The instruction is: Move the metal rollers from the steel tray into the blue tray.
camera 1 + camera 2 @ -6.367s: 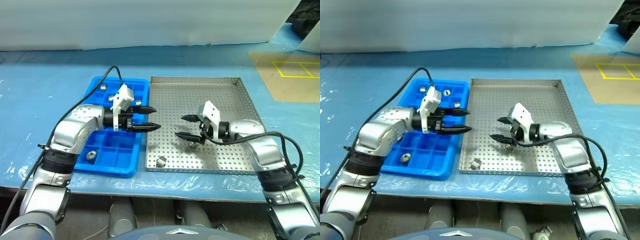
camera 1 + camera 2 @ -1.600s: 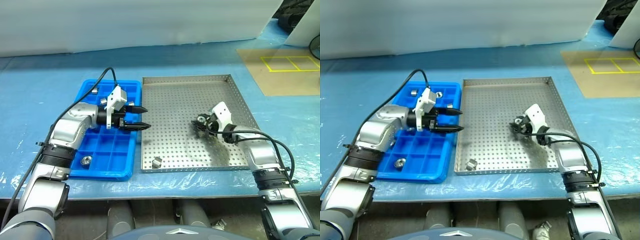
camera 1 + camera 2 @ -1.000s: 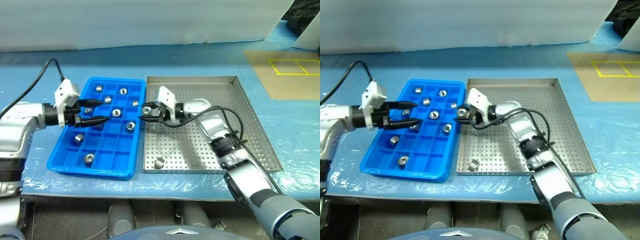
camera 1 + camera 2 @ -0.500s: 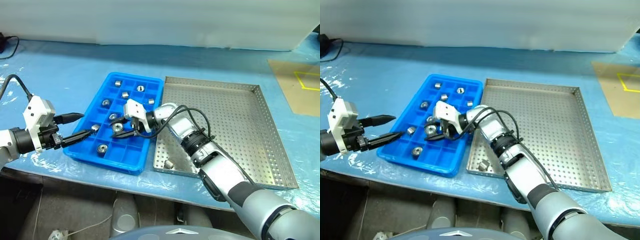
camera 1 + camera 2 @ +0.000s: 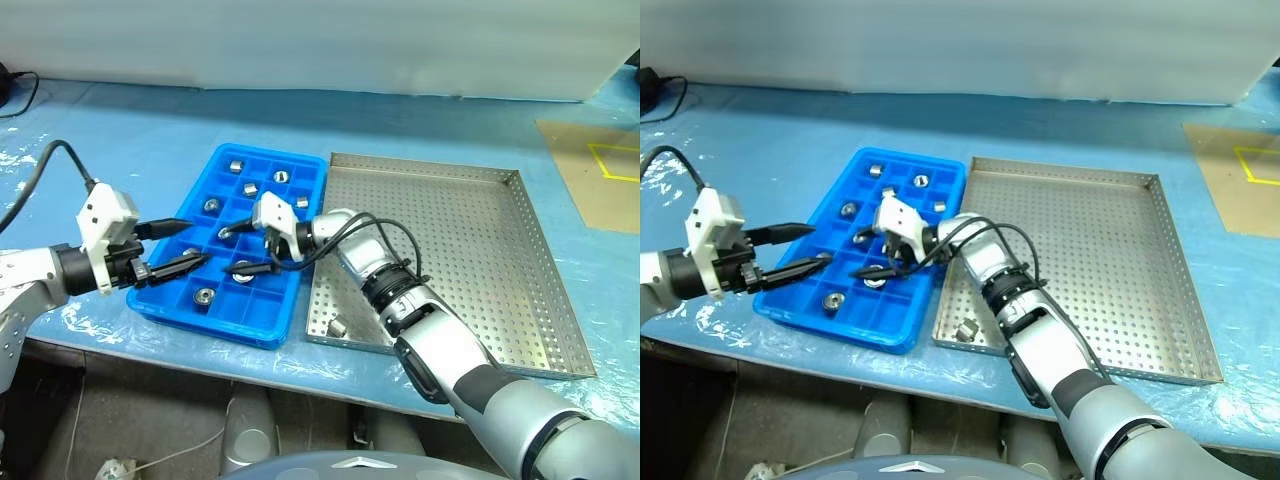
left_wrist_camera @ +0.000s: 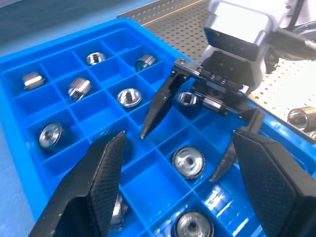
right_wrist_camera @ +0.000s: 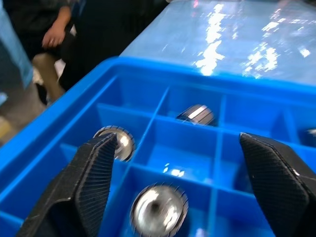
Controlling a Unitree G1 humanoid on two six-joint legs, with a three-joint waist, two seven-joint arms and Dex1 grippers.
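Silver-grey jointed arms, black tapered fingers [image 6: 106, 187], white wrist camera blocks, looping black cables

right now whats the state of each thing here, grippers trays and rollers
left gripper: open, empty, at the blue tray's left edge
right gripper: open, empty, over the blue tray
blue tray: several rollers lying in its compartments
roller: sits in a compartment below the right gripper, free of its fingers
steel tray: one roller left near its front left corner
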